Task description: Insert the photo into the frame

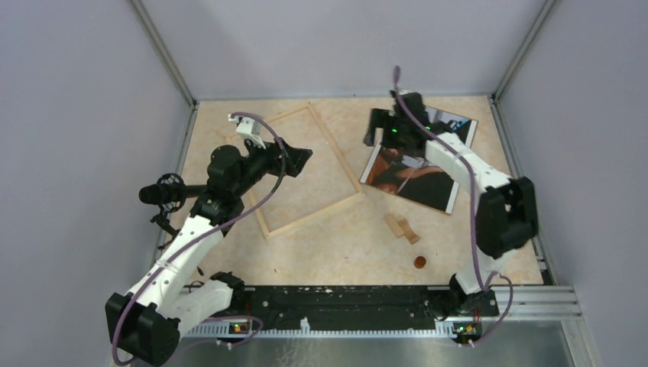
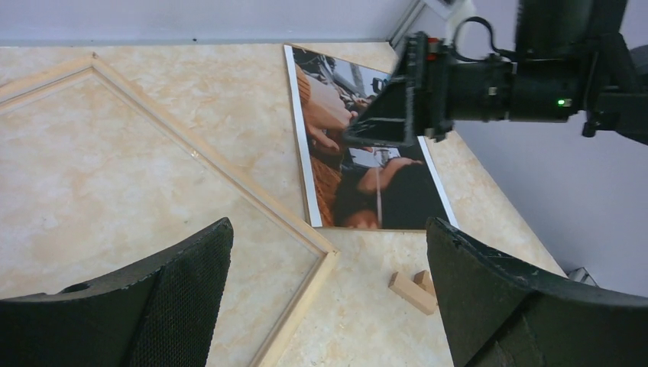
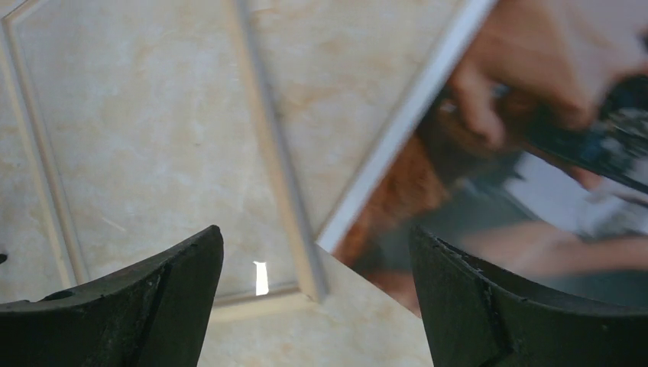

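The left gripper (image 1: 296,157) hangs with its jaws spread wide and nothing between them, above the inside of the thin pale wooden rectangular frame (image 1: 336,149). The frame lies flat on the beige marbled table (image 1: 336,245), with its slats running beneath and ahead of this gripper. From the left wrist view, the frame's right-hand corner sits just past the left gripper (image 2: 327,227). Immediately right of that corner is the large rectangular photo (image 1: 413,180), a dark brown, black and grey print with a white border. It lies flat and face up on the table outside the frame, its nearest corner close against the frame's slat; I cannot tell whether they touch. The right gripper (image 1: 376,127) hovers over the photo's left white edge around its middle. Its jaws are parted wide and hold nothing, with the border running between them in the right wrist view (image 3: 315,229). Back toward the arm bases from this gripper, a few small pale wooden blocks (image 1: 401,227) lie beside the photo's near edge. A small round brown disc (image 1: 419,261) rests a little nearer the bases.
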Robot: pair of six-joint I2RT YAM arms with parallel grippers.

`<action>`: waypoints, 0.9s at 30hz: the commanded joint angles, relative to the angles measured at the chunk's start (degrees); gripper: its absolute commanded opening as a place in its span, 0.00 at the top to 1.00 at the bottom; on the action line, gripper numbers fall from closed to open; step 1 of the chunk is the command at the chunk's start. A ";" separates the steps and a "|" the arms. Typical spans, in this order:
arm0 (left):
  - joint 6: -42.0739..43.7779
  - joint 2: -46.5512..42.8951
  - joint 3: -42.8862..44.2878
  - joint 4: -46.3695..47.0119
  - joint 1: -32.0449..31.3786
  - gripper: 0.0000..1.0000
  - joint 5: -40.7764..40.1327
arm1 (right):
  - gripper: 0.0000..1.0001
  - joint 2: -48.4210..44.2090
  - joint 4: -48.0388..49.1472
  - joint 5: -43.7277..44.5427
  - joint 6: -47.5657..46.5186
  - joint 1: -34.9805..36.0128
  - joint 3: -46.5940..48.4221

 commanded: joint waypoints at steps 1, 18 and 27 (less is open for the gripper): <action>0.43 -1.67 0.54 2.46 -1.45 0.02 -0.20 | 0.13 -12.03 0.78 -3.93 -1.09 -14.40 -15.29; -2.06 24.50 11.92 -4.50 -14.15 0.02 7.50 | 0.19 -29.87 14.13 -27.25 4.79 -49.10 -51.42; -4.64 46.50 27.93 -1.42 -23.46 0.01 -1.28 | 0.21 -31.16 12.96 -25.95 3.99 -49.16 -52.97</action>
